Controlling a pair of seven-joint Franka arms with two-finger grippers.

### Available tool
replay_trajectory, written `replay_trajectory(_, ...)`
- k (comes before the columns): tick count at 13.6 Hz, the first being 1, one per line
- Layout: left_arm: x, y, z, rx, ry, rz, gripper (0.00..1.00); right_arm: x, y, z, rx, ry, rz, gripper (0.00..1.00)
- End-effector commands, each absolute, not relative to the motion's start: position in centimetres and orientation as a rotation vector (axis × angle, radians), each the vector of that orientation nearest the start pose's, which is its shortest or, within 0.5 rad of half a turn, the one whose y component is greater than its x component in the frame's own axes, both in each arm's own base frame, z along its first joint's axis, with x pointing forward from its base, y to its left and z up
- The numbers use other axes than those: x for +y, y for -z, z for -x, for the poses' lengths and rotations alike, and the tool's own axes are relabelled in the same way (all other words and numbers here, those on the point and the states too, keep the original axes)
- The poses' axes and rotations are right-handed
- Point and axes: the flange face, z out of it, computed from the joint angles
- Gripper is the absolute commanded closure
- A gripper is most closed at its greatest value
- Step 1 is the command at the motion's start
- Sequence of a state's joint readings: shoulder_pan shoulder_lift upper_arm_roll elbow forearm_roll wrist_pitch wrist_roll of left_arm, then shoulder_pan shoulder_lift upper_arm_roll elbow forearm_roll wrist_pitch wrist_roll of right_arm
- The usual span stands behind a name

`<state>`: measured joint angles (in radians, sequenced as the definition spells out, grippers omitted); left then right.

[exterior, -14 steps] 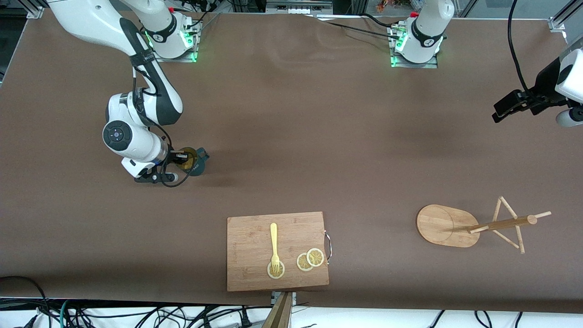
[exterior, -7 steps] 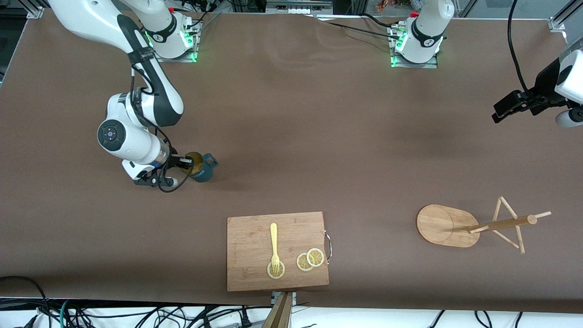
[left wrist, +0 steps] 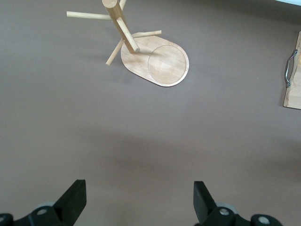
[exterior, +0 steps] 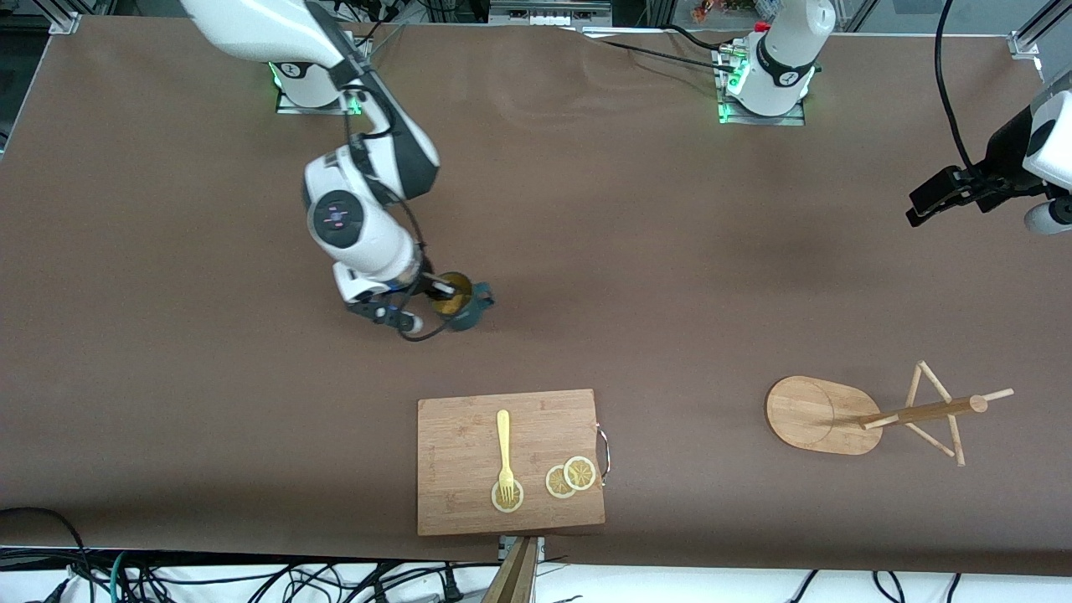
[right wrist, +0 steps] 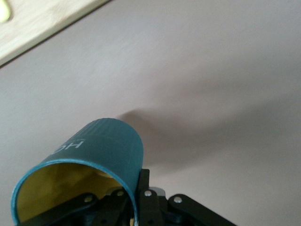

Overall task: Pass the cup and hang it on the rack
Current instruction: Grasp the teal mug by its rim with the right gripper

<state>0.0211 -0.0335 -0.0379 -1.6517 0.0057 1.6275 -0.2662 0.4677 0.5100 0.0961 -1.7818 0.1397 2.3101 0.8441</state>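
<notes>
The dark teal cup (exterior: 466, 313), yellowish inside, hangs in my right gripper (exterior: 444, 293) over the bare table, its handle pointing toward the left arm's end. In the right wrist view the gripper (right wrist: 136, 188) is shut on the cup's (right wrist: 101, 153) wall, one finger inside the rim and one outside. The bamboo rack (exterior: 825, 414) stands toward the left arm's end, near the front camera, with its post and pegs (exterior: 930, 410). My left gripper (exterior: 921, 205) waits open and empty over that end; the rack (left wrist: 157, 63) shows in its view past the gripper (left wrist: 139, 197).
A rectangular wooden cutting board (exterior: 452, 435) with a metal handle lies near the front edge, bearing a yellow fork (exterior: 503, 448) and lemon slices (exterior: 569, 477). Its edge shows in the left wrist view (left wrist: 294, 92) and the right wrist view (right wrist: 37, 23).
My right arm has carried the cup from the right arm's end toward the middle of the table. The left arm has not moved.
</notes>
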Motion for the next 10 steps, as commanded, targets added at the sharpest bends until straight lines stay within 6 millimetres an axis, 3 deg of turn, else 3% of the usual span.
replay_trajectory(1, -0.7, -61.4, -55.2, -0.384, 0.032, 3.104, 0.0, 41.0, -26.5, -55.4, 0.714, -0.151, 2.915, 1.0)
replay_trajectory(4, -0.7, -61.3, -55.2, -0.384, 0.03, 3.104, 0.0, 46.0, -25.0, -53.6, 0.798, -0.172, 2.894, 1.0)
replay_trajectory(7, -0.7, -61.3, -55.2, -0.389, 0.03, 3.104, 0.0, 50.8, -24.9, -50.7, 0.751, -0.179, 2.897, 1.0)
replay_trajectory(10, -0.7, -61.3, -55.2, -0.394, 0.03, 3.103, 0.0, 53.6, -23.9, -48.4, 0.756, -0.203, 2.898, 1.0)
